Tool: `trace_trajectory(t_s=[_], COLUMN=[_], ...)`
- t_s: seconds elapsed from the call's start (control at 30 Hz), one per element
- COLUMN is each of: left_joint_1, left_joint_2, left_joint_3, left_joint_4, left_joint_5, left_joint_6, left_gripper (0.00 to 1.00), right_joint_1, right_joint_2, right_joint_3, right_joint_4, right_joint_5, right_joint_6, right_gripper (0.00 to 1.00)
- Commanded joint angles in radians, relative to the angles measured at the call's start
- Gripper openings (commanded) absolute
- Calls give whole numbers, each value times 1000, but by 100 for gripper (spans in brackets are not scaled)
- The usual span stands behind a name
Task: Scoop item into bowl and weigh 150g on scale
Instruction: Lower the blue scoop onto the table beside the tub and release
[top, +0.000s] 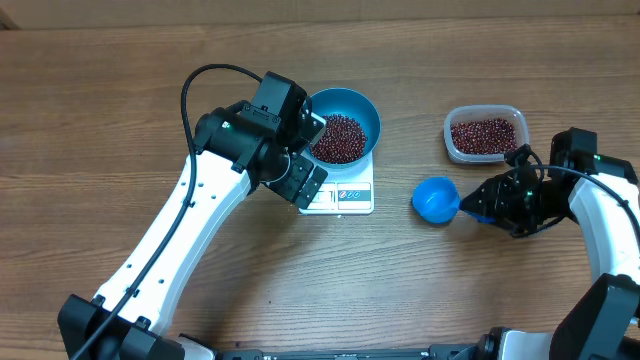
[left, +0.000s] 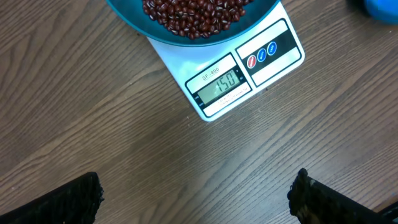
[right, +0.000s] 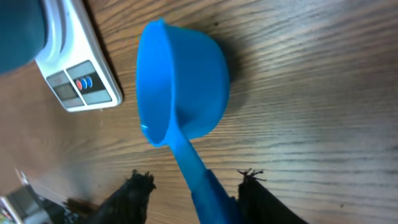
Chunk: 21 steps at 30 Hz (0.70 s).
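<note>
- The left gripper (left: 196, 200) is wide open and holds nothing.
- Just ahead of its fingers sits the scale (left: 249, 68), with the bowl (top: 368, 108) of beans (top: 340, 138) on top.
- The right gripper (right: 196, 193) is partly open. The scoop (right: 180, 81) handle lies between its fingers, with the cup just ahead.
</note>
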Motion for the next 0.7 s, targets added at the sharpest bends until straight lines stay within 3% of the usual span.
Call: trace_trajectory(t_s=[0.0, 0.3, 0.53, 0.67], left_joint_1=[-6, -6, -6, -6], left_joint_2=[-13, -13, -13, -13], left_joint_3=[10, 10, 10, 10], left_joint_4=[0, -1, -1, 0], left_joint_5=[0, 0, 0, 0], left_joint_6=[-6, -6, -6, -6], left_gripper=[100, 99, 100, 100], right_joint_1=[-4, -4, -4, -4], right_joint_2=[-12, -12, -12, -14], right_joint_3=[-5, -4, 4, 91], right_joint_4=[-4, 6, 60, 42], right_joint_5=[11, 176, 340, 340], right_joint_6=[1, 134, 295, 298], right_gripper=[79, 100, 100, 100])
